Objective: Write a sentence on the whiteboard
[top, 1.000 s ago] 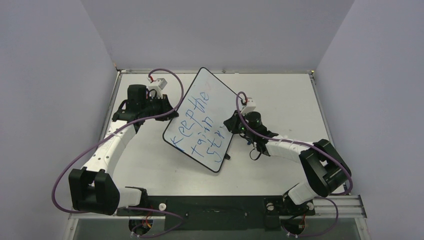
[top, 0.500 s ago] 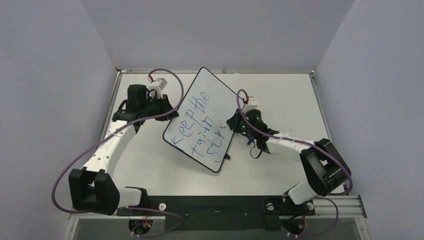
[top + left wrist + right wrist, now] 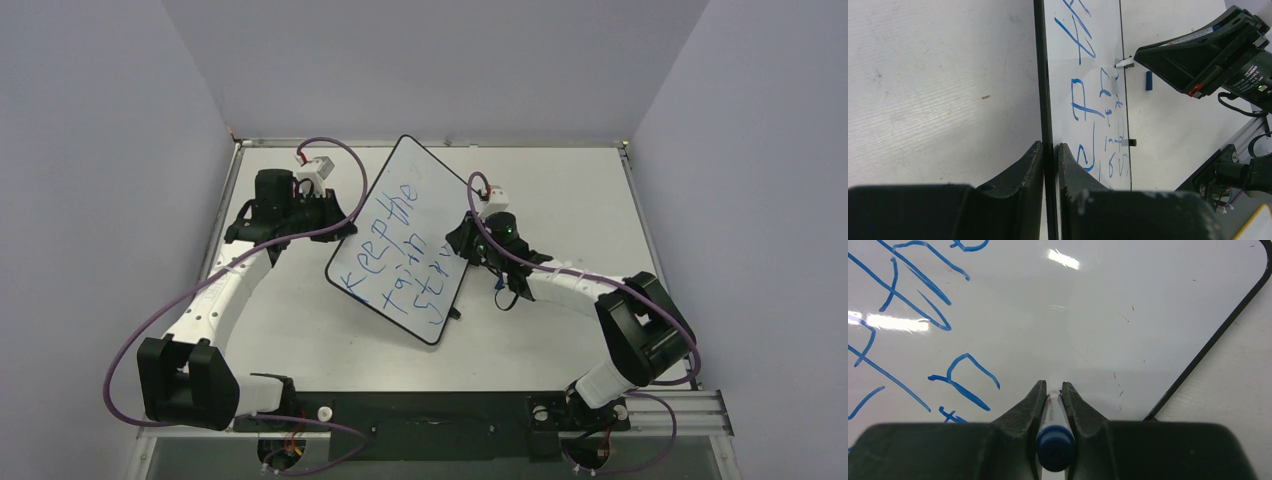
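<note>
Held tilted mid-table (image 3: 560,190): one whiteboard (image 3: 425,175), turned diagonally, long axis running away from the arms and leaning right. Written on it in blue, three slanted lines of the sentence (image 3: 402,248): "Keep the", "faith", then "Str" with one unclear letter. Left gripper (image 3: 1050,150) clenched on the board's black left rim. Right gripper (image 3: 1053,392) grasping one blue marker (image 3: 1054,440), tip aimed at the board near the third line's end. Beside the board, one small blue piece (image 3: 1148,80).

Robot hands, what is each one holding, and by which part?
Left gripper pinches the large white whiteboard by its black rim; right gripper clamps the blue-ended marker pen by its barrel.
</note>
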`<state>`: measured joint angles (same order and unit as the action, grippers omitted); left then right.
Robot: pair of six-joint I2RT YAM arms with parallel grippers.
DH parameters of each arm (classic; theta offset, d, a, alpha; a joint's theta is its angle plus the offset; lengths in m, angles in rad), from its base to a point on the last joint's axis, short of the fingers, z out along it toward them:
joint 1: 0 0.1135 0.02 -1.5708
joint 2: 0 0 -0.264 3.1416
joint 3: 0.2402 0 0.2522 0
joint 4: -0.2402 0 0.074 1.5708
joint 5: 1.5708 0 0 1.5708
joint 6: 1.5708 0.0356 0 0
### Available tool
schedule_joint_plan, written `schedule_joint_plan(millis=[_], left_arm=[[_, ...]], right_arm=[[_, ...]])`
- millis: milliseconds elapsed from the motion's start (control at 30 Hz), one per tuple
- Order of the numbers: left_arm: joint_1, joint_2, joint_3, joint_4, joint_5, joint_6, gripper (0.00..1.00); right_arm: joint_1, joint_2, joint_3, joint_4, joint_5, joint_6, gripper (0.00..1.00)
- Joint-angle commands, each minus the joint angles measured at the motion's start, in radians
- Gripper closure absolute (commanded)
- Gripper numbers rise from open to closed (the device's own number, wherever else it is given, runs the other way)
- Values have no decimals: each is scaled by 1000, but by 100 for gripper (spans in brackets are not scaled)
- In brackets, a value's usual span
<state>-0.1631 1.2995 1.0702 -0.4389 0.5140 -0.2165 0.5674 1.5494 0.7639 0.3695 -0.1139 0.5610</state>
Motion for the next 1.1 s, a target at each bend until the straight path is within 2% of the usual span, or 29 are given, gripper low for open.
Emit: schedule_joint_plan(millis=[0, 633, 867, 1067], left_arm=[[-25, -23, -8, 5, 36, 35, 100], [-24, -29, -8, 5, 32, 36, 100], [-26, -30, -9, 6, 32, 36, 100], [-26, -34, -12, 6, 29, 38, 100]], right_arm=[[39, -15, 15, 20, -29, 0, 100], [31, -111, -51, -59, 11, -27, 100], [22, -126, 39, -80, 32, -24, 100], [-4, -61, 120, -120, 61, -26, 100]])
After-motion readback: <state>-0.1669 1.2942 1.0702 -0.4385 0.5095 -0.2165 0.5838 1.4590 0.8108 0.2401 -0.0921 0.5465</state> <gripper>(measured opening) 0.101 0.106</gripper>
